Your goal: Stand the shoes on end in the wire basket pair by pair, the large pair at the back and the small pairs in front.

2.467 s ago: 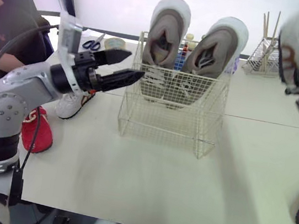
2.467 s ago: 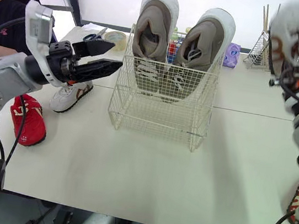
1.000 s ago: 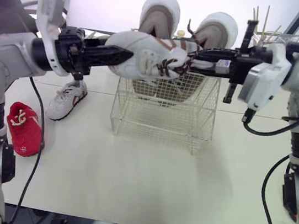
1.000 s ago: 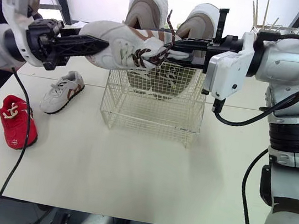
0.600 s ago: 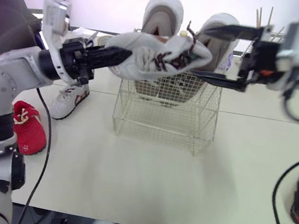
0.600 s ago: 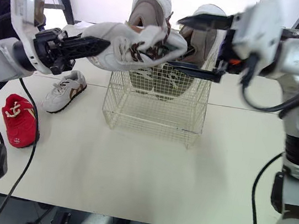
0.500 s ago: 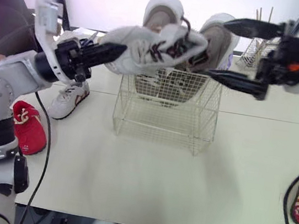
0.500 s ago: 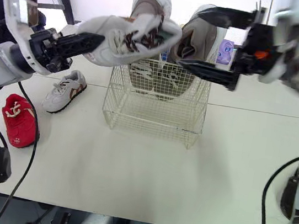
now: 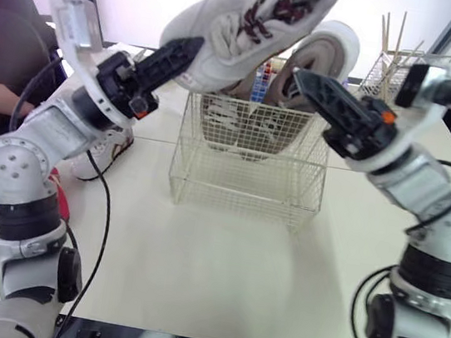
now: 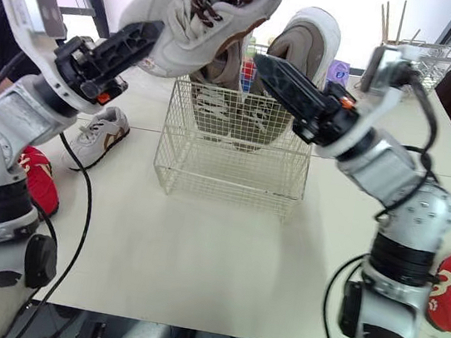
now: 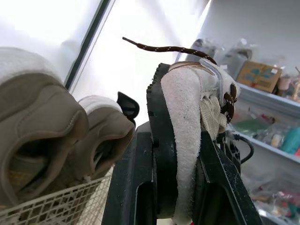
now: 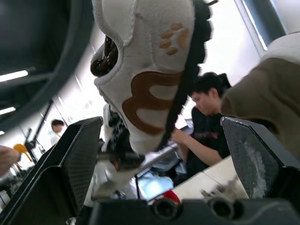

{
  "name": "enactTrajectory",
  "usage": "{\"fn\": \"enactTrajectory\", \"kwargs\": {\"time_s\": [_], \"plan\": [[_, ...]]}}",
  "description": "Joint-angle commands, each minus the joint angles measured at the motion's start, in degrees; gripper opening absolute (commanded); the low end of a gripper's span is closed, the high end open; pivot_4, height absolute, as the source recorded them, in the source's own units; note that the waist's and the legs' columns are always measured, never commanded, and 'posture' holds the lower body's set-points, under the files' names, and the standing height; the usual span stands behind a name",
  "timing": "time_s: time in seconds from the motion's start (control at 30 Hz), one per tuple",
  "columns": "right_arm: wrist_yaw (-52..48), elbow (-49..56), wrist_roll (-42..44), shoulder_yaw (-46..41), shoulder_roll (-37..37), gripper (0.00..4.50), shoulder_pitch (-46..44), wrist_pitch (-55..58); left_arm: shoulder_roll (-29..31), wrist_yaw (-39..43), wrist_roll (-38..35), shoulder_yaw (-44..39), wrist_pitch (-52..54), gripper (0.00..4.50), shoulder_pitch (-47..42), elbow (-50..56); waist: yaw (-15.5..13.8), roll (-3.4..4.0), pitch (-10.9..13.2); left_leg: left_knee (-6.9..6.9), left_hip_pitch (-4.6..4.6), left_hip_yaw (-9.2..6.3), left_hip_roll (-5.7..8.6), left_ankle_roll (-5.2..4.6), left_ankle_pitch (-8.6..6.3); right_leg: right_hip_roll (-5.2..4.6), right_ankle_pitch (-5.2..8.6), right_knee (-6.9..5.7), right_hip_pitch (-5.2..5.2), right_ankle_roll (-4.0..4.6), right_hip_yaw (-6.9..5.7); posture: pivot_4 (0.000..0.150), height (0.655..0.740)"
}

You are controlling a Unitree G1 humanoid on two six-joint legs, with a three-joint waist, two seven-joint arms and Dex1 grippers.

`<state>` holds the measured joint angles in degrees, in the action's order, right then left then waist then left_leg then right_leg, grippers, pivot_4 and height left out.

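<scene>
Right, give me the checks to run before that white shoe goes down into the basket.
1. Left pincer grip on the white suede trainer with brown laces: ok, clamped.
2. Right pincer off the shoe: ok, open, apart from it.
3. Big tan pair on end at the back of the white wire basket: ok.
4. Front space free: ok.
5. Trainer on end over that space: not ok, slanted high above the rim.
</scene>
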<state>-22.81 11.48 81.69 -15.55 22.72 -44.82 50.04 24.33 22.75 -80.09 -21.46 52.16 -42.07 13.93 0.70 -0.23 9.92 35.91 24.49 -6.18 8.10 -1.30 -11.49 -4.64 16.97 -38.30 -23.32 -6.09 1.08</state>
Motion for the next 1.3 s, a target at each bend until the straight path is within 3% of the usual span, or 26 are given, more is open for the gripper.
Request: {"fn": "enactTrajectory", "kwargs": {"time_s": [0.03, 0.2, 0.23, 0.3, 0.47, 0.53, 0.57, 0.73, 0.83, 0.87, 1.1, 1.3], "plan": [[0.61, 1.15, 0.14, -0.09, -1.45, 4.42, -3.49, -2.77, 0.03, -1.14, -1.75, -0.55, -2.26, 0.24, -0.13, 2.17, -0.08, -0.01, 0.0, 0.0, 0.0, 0.0, 0.0, 0.0, 0.0, 0.0, 0.0, 0.0, 0.0, 0.0, -0.01, 0.15, 0.74], [-0.2, -0.32, -1.97, 1.91, -4.22, 4.42, -6.08, -4.6, -0.26, -2.33, -2.28, 0.54, -3.2, 0.24, 0.95, 2.77, 0.04, 0.0, 0.0, 0.02, 0.0, 0.0, 0.0, -0.03, -0.02, 0.01, 0.0, 0.0, 0.01, 0.0, -0.01, 0.15, 0.74], [-0.63, -0.84, -2.68, 2.25, -4.79, 4.19, -6.78, -5.07, -0.36, -2.6, -2.34, 0.79, -3.32, 0.24, 1.21, 2.96, 0.09, 0.0, 0.0, 0.01, 0.0, 0.0, 0.0, -0.02, -0.02, 0.02, 0.0, -0.02, -0.02, 0.0, -0.01, 0.15, 0.74], [-1.2, -1.96, -4.04, 2.83, -5.95, 3.6, -8.21, -6.02, -0.73, -3.39, -2.48, 1.17, -3.63, 0.24, 1.73, 3.26, 0.13, 0.0, -0.01, 0.0, 0.0, 0.0, 0.0, -0.03, -0.02, 0.03, 0.0, -0.04, -0.03, 0.0, -0.01, 0.15, 0.74], [-2.43, -3.17, -5.96, 3.28, -7.2, 1.27, -9.98, -6.88, -0.51, -4.69, -2.47, 2.54, -4.04, 0.24, 2.66, 4.44, 0.12, 0.0, 0.0, 0.0, 0.0, 0.0, 0.0, -0.02, -0.02, 0.03, 0.0, -0.03, -0.03, 0.0, 0.0, 0.15, 0.74], [-2.8, -3.42, -6.58, 3.19, -6.99, 0.53, -10.52, -6.9, 0.33, -4.94, -3.23, 3.02, -2.9, 0.24, 3.14, 4.61, 0.06, 0.0, -0.01, 0.01, 0.0, 0.0, 0.0, -0.03, -0.02, 0.03, 0.0, -0.03, -0.02, 0.0, 0.0, 0.15, 0.74], [-2.82, -3.52, -6.89, 3.1, -6.66, 0.45, -10.84, -6.78, 0.97, -4.78, -2.45, 3.41, -2.63, 0.24, 3.47, 4.88, 0.07, 0.0, 0.0, 0.01, 0.0, 0.0, 0.0, -0.05, -0.03, 0.03, 0.0, -0.03, -0.02, 0.0, 0.0, 0.15, 0.74], [-4.03, -3.84, -8.02, 2.62, -3.61, 0.45, -12.88, -5.74, 4.22, -4.25, -2.43, 4.32, -1.17, 2.7, 4.76, 5.38, 0.07, 0.01, 0.0, 0.01, 0.0, 0.0, 0.0, -0.09, -0.06, 0.03, 0.0, -0.03, -0.02, 0.0, 0.0, 0.15, 0.74], [-9.75, -5.35, -11.03, 2.86, 3.47, 0.45, -15.68, -3.66, 10.18, 0.35, 1.24, 3.97, -0.5, 4.21, 7.14, 6.78, 0.18, 0.02, 0.01, -0.05, 0.01, 0.0, 0.0, -0.17, -0.11, 0.03, 0.0, -0.02, -0.07, 0.0, 0.01, 0.15, 0.74], [-13.66, -6.42, -13.49, 3.79, 7.35, 0.45, -16.75, -3.34, 12.74, 2.76, 2.36, 3.54, -0.24, 4.42, 8.44, 6.97, 0.19, 0.03, 0.01, -0.09, 0.01, 0.01, 0.0, -0.18, -0.12, 0.03, 0.0, -0.01, -0.08, 0.0, 0.01, 0.15, 0.74], [-39.54, -18.31, -35.53, 14.1, 25.69, 0.45, -22.5, -13.05, 21.56, 10.31, 7.14, 1.01, -1.34, 4.42, 13.31, 5.55, 0.04, 0.05, 0.03, -0.27, -0.02, 0.03, -0.01, -0.33, -0.22, 0.0, 0.01, 0.16, -0.11, 0.03, 0.01, 0.15, 0.74], [-53.21, -26.98, -50.72, 21.85, 28.32, 0.45, -23.83, -25.62, 22.12, 10.97, 10.1, 0.57, -2.59, 4.42, 14.37, 6.09, 0.22, 0.03, 0.03, -0.38, 0.0, 0.04, -0.01, -0.35, -0.25, -0.02, 0.01, 0.25, -0.11, 0.02, 0.05, 0.15, 0.74]]}}
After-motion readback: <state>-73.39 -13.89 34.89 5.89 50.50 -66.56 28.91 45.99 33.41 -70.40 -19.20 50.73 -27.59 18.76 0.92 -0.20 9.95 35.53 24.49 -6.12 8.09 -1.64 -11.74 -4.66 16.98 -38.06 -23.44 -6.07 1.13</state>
